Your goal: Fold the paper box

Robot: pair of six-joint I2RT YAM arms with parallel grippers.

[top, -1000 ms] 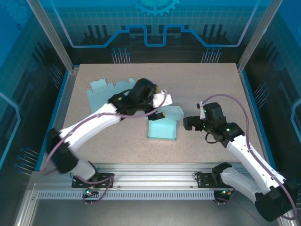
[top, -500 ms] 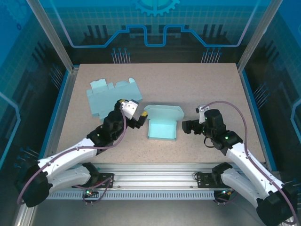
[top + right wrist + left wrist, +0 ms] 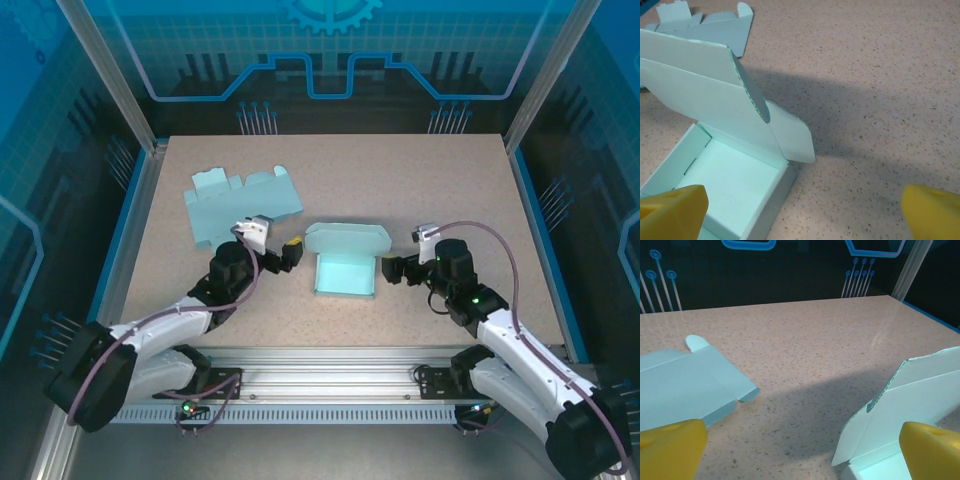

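The paper box (image 3: pixel 344 272) stands open on the table (image 3: pixel 420 180), near its middle, with its lid (image 3: pixel 347 238) raised at the far side. The left gripper (image 3: pixel 289 255) is just left of the box, its yellow fingers (image 3: pixel 671 447) spread wide and holding nothing. The right gripper (image 3: pixel 391 268) is just right of the box, also spread wide and empty. A flat cardboard blank (image 3: pixel 238 205) lies to the left of the box and behind it, apart from it.
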